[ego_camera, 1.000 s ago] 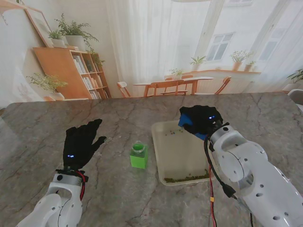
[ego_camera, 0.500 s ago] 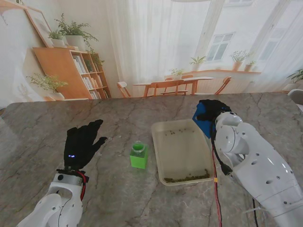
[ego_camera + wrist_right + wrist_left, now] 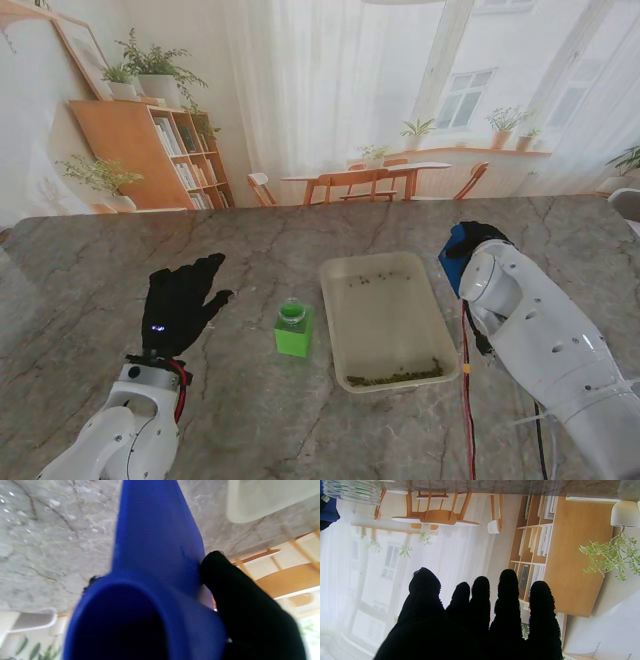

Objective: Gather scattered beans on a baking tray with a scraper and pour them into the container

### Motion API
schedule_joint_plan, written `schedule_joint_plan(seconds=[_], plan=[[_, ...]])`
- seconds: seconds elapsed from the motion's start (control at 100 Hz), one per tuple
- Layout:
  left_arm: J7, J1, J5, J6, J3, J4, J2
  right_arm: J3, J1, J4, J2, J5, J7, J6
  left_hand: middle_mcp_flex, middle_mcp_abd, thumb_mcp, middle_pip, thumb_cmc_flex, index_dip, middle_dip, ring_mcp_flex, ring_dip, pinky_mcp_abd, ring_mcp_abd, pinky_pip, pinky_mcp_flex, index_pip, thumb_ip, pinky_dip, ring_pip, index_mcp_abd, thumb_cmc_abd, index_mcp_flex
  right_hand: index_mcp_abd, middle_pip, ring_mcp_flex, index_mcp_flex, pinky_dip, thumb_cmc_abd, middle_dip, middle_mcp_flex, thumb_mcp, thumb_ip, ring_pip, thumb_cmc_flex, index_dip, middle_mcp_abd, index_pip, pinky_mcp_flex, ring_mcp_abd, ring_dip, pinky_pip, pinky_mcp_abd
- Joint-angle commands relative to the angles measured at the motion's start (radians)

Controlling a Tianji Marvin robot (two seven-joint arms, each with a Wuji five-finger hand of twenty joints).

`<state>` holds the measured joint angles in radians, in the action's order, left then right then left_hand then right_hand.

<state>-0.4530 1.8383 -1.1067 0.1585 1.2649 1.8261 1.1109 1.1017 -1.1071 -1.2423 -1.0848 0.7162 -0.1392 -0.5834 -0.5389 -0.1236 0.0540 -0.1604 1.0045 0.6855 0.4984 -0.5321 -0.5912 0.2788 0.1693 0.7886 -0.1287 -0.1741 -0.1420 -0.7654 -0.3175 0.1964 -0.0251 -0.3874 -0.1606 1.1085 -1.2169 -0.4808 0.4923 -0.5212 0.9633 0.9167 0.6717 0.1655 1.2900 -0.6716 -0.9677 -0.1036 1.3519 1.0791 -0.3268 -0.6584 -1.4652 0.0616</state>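
Note:
The cream baking tray (image 3: 383,325) lies at the table's middle, with green beans (image 3: 393,377) heaped along its near edge and a few beans (image 3: 364,281) loose near its far edge. A green container (image 3: 292,330) stands left of the tray. My right hand (image 3: 478,238) sits off the tray's far right corner, mostly hidden behind its white forearm, shut on a blue scraper (image 3: 453,253). The right wrist view shows the scraper (image 3: 152,555) held by black fingers (image 3: 240,600) over the marble. My left hand (image 3: 178,300) hovers open at the left, fingers (image 3: 480,605) spread.
The right arm's white forearm (image 3: 540,340) lies along the tray's right side, with a red cable (image 3: 465,400) hanging beside it. The tray's corner (image 3: 250,507) shows in the right wrist view. The container's clear rim (image 3: 350,491) shows in the left wrist view.
My right hand has carried the blue scraper from over the tray's far right part out to the right, off the tray. The left hand has shifted slightly toward the container.

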Motion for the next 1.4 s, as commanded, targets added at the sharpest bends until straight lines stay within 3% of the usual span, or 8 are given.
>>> schedule_joint_plan(seconds=[0.0,0.25,0.5,0.76,0.86,1.13,1.26,1.39], plan=[[0.007,-0.003,-0.003,0.004,-0.008,-0.002,0.000,0.003,0.017,0.028,-0.006,-0.005,-0.009,-0.010,-0.006,0.000,-0.007,0.013,-0.011,0.002,-0.003,-0.018,-0.006,0.023,0.008,-0.022,0.009,-0.005,0.096,-0.029,-0.002,0.006,-0.059,-0.019,-0.028,0.048,-0.033,0.026,0.000,0.057,-0.022,-0.014,-0.001,-0.039,-0.024,-0.088,0.024,-0.005,0.051,0.012,-0.133,0.026,0.016,0.006],[0.032,-0.015,-0.010,0.011,-0.021,-0.003,-0.003,-0.022,0.093,0.185,-0.034,-0.107,0.053,-0.027,-0.007,0.001,-0.007,0.012,-0.011,0.002,-0.003,-0.019,-0.006,0.023,0.006,-0.022,0.008,-0.006,0.096,-0.029,-0.002,0.005,-0.059,-0.020,-0.026,0.047,-0.021,0.035,0.005,0.072,-0.030,-0.027,-0.020,-0.039,-0.038,-0.096,0.026,-0.002,0.052,0.005,-0.121,0.030,0.034,-0.006],[0.060,-0.023,-0.017,0.020,-0.022,-0.007,-0.007,-0.065,0.185,0.362,-0.082,-0.217,0.139,-0.038,-0.005,0.002,-0.006,0.013,-0.012,0.002,-0.003,-0.019,-0.006,0.024,0.008,-0.022,0.008,-0.006,0.096,-0.029,-0.002,0.006,-0.059,-0.019,-0.013,0.003,0.009,0.044,-0.006,0.092,-0.066,-0.041,-0.060,-0.032,-0.101,-0.112,0.031,0.029,0.047,-0.033,-0.027,0.057,0.077,-0.076],[0.085,-0.039,-0.017,0.021,-0.034,-0.014,-0.009,-0.061,0.219,0.455,-0.111,-0.283,0.178,-0.044,-0.008,0.000,-0.007,0.012,-0.011,0.002,-0.003,-0.020,-0.006,0.023,0.007,-0.022,0.007,-0.006,0.096,-0.029,-0.003,0.006,-0.058,-0.020,0.046,-0.122,0.070,0.093,-0.015,0.092,-0.150,-0.054,-0.061,-0.031,-0.165,-0.139,0.062,0.092,-0.027,-0.116,0.082,0.077,0.085,-0.169],[0.093,-0.045,-0.016,0.021,-0.039,-0.017,-0.010,-0.070,0.224,0.475,-0.107,-0.282,0.165,-0.037,-0.006,0.000,-0.006,0.013,-0.012,0.002,-0.003,-0.020,-0.006,0.025,0.008,-0.021,0.007,-0.006,0.096,-0.029,-0.003,0.005,-0.058,-0.020,0.084,-0.178,0.094,0.111,-0.016,0.088,-0.179,-0.046,-0.053,-0.026,-0.197,-0.162,0.112,0.106,-0.107,-0.161,0.112,0.089,0.074,-0.195],[0.114,-0.061,-0.013,0.020,-0.052,-0.024,-0.012,-0.107,0.240,0.518,-0.093,-0.262,0.127,-0.031,-0.007,0.001,-0.007,0.012,-0.011,0.002,-0.003,-0.020,-0.006,0.026,0.008,-0.021,0.007,-0.006,0.096,-0.029,-0.003,0.006,-0.058,-0.021,0.229,-0.344,0.172,0.039,-0.037,0.114,-0.239,-0.019,-0.070,-0.022,-0.340,-0.263,0.418,0.159,-0.477,-0.296,0.233,0.135,0.081,-0.270],[0.119,-0.065,-0.011,0.019,-0.056,-0.026,-0.013,-0.124,0.235,0.513,-0.072,-0.223,0.091,-0.026,-0.006,0.001,-0.007,0.013,-0.012,0.002,-0.004,-0.019,-0.006,0.025,0.008,-0.021,0.007,-0.005,0.096,-0.029,-0.002,0.006,-0.059,-0.019,0.242,-0.488,0.217,-0.005,-0.043,0.120,-0.293,-0.027,-0.050,-0.025,-0.409,-0.222,0.339,0.191,-0.770,-0.346,0.275,0.142,0.086,-0.284],[0.128,-0.075,-0.007,0.019,-0.064,-0.030,-0.013,-0.156,0.247,0.534,-0.060,-0.205,0.062,-0.013,-0.007,0.002,-0.007,0.012,-0.012,0.002,-0.004,-0.020,-0.006,0.024,0.007,-0.022,0.008,-0.006,0.096,-0.029,-0.002,0.004,-0.058,-0.020,0.223,-0.593,0.255,0.008,-0.043,0.142,-0.351,-0.058,-0.064,-0.036,-0.521,-0.196,0.293,0.158,-0.953,-0.391,0.315,0.174,0.102,-0.276]])
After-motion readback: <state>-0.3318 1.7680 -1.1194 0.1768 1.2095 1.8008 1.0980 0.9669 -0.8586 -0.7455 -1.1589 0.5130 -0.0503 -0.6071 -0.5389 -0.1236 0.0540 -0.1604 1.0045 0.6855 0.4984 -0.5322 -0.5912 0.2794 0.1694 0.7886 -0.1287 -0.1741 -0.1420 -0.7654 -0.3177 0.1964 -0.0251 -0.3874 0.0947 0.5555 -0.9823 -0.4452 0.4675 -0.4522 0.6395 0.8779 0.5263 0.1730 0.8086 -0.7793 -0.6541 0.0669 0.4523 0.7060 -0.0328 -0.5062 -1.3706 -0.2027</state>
